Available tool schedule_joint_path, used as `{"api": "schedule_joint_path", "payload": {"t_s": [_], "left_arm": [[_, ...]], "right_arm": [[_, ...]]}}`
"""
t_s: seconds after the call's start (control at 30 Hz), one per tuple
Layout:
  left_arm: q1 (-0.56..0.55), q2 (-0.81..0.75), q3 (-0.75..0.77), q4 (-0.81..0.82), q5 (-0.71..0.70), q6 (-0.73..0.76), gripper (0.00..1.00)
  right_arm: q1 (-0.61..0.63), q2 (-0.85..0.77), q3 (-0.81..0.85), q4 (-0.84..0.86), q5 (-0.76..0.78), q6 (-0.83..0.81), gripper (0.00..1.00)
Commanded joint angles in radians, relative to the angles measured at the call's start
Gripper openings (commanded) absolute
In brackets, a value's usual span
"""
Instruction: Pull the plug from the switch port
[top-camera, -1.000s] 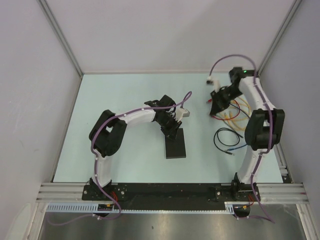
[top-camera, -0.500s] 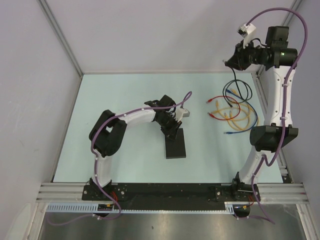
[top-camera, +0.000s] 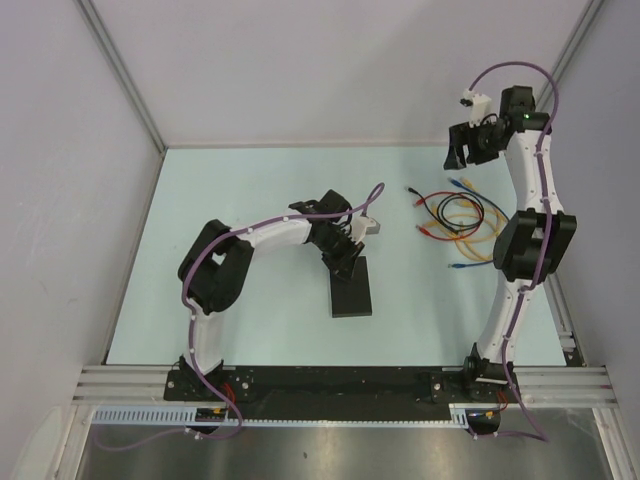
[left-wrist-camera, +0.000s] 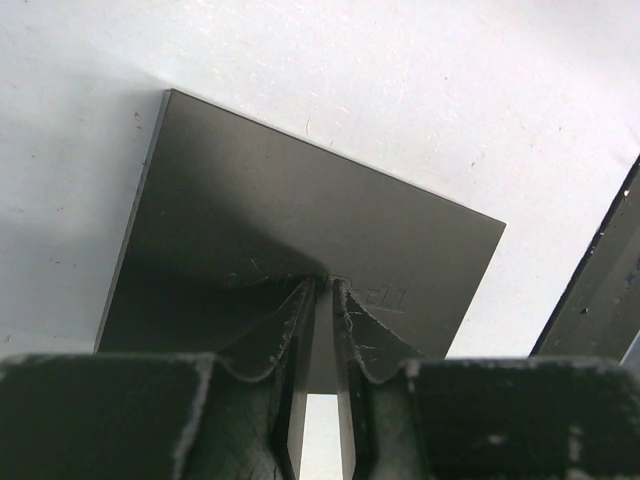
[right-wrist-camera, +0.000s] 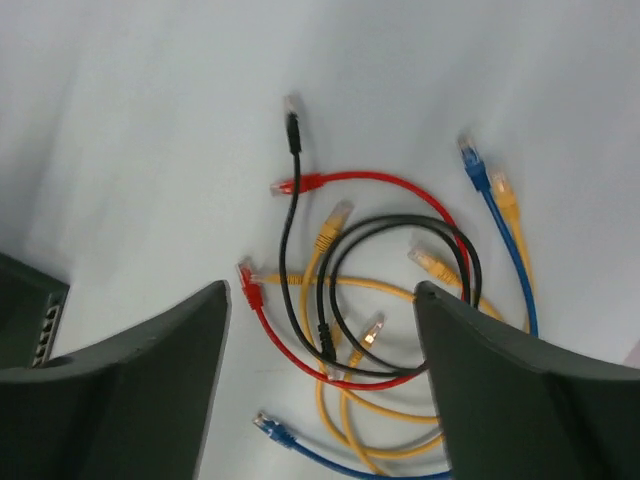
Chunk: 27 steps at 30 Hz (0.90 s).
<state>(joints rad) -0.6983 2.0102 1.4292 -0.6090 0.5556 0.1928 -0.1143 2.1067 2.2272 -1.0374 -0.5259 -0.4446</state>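
The switch (top-camera: 352, 292) is a flat black box lying in the middle of the table. My left gripper (top-camera: 345, 258) presses down on its far end, and its fingers (left-wrist-camera: 327, 283) are shut with nothing between them, tips on the switch's top (left-wrist-camera: 300, 190). My right gripper (top-camera: 462, 155) hangs high over the back right with its fingers (right-wrist-camera: 320, 290) wide open and empty. Below it the black cable (right-wrist-camera: 400, 220) lies loose on the table; one plug (right-wrist-camera: 292, 110) points away from the switch (right-wrist-camera: 25, 315). A few sockets show on the switch's edge at the far left of the right wrist view.
Red (top-camera: 432, 198), yellow (top-camera: 470, 222) and blue (top-camera: 478, 262) patch cables lie tangled with the black one at the back right. Grey walls with aluminium posts close in the table on three sides. A rail runs along the front edge.
The right gripper went from low over the cables up high with the black cable hanging from it, then came lower and opened; the black cable now lies on the pile. The left arm has not moved.
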Motion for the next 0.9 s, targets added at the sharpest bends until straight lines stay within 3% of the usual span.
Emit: {"api": "schedule_joint_path", "payload": {"t_s": [0.0, 0.13, 0.4, 0.5, 0.6, 0.63, 0.7, 0.87], "left_arm": [[-0.004, 0.019, -0.013, -0.023, -0.128, 0.057, 0.23], [-0.003, 0.022, 0.017, -0.034, -0.184, 0.046, 0.24], [0.063, -0.042, 0.275, -0.126, -0.292, 0.051, 0.27], [0.118, -0.077, 0.353, -0.141, -0.304, 0.051, 0.32], [0.186, -0.131, 0.419, -0.155, -0.312, 0.043, 0.43], [0.218, -0.157, 0.437, -0.164, -0.310, 0.042, 0.57], [0.250, -0.192, 0.479, -0.172, -0.313, 0.042, 0.99], [0.376, -0.380, 0.415, -0.089, -0.428, -0.037, 1.00]], "right_arm": [[0.021, -0.056, 0.046, 0.098, 0.156, 0.056, 0.96], [0.071, -0.108, 0.040, 0.143, 0.308, 0.092, 1.00], [0.088, -0.177, 0.092, 0.250, 0.475, 0.236, 1.00], [0.158, -0.212, 0.039, 0.358, 0.732, 0.267, 1.00], [0.264, -0.243, -0.018, 0.427, 0.855, 0.215, 1.00], [0.283, -0.244, -0.020, 0.424, 0.862, 0.204, 1.00], [0.327, -0.244, -0.006, 0.413, 0.883, 0.216, 1.00], [0.347, -0.267, -0.029, 0.381, 0.863, 0.328, 1.00]]}}
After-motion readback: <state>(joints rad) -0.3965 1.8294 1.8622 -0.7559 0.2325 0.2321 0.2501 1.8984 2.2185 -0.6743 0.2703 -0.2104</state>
